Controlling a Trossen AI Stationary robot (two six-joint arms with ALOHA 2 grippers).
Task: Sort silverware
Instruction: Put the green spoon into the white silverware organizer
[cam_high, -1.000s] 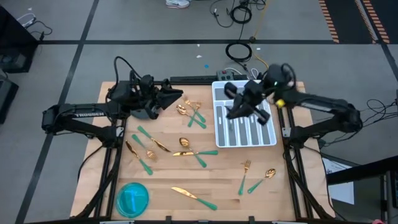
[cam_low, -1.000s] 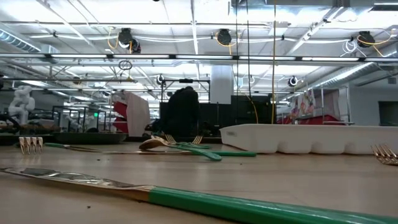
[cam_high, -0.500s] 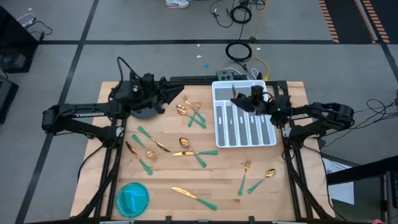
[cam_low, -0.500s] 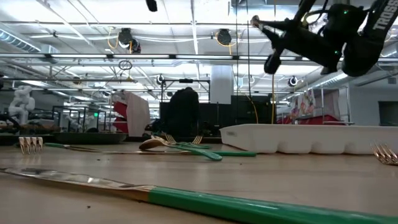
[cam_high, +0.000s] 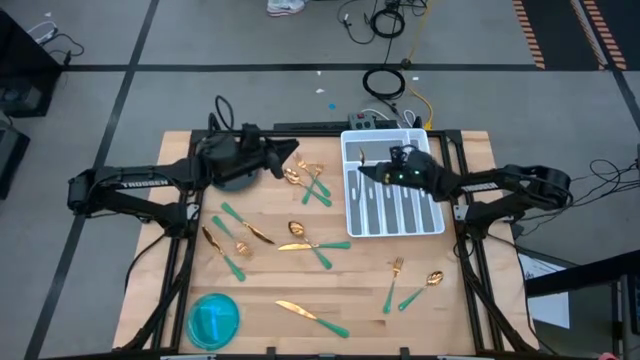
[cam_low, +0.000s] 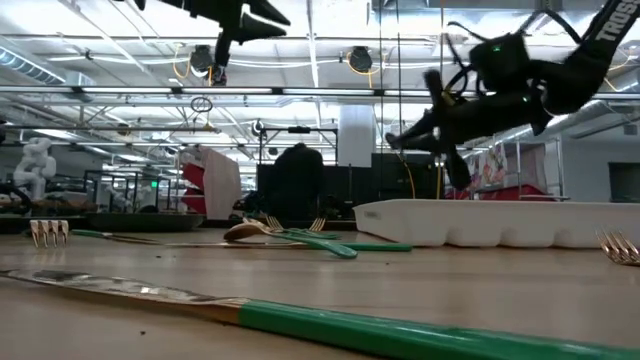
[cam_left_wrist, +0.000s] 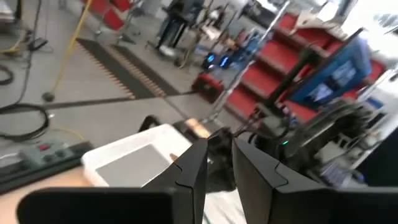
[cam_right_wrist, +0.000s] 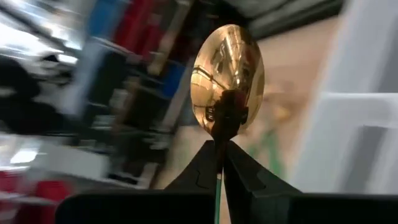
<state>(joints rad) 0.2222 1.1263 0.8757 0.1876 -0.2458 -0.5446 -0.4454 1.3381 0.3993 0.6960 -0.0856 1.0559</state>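
My right gripper (cam_high: 365, 170) hangs over the left slots of the white slotted tray (cam_high: 440, 228), shut on a spoon whose gold bowl (cam_right_wrist: 228, 74) sticks out past the fingertips. My left gripper (cam_high: 290, 152) hovers high over the far left of the table, pointing toward the tray, slightly open with nothing between its fingers (cam_left_wrist: 193, 165). Loose silverware with gold heads and green handles lies flat on the wood: a cluster (cam_high: 310, 180) below the left gripper, pieces at mid-table (cam_high: 300, 238), a knife (cam_high: 312, 317) near the front, a fork and a spoon (cam_high: 410, 285) at the right. My right gripper pinches the spoon between its two fingers at the narrow neck (cam_right_wrist: 219, 140) just behind the bowl; a strip of green handle (cam_right_wrist: 217, 186) runs back between them. The fingers come from the table's right, slanting slightly down, across the spoon. The spoon is lifted clear above the tray.
A blue bowl (cam_high: 213, 318) sits at the near left corner. No pieces lie in the tray's slots (cam_high: 390, 200). A power strip and cables (cam_high: 375, 120) lie at the far edge. A green-handled knife (cam_low: 330, 325) lies close to the low camera.
My right gripper has swung around over the tray, coming down from above and now pointing toward the table's left with the spoon still in its hold. My left gripper has tipped down from pointing upward to level and sunk a little.
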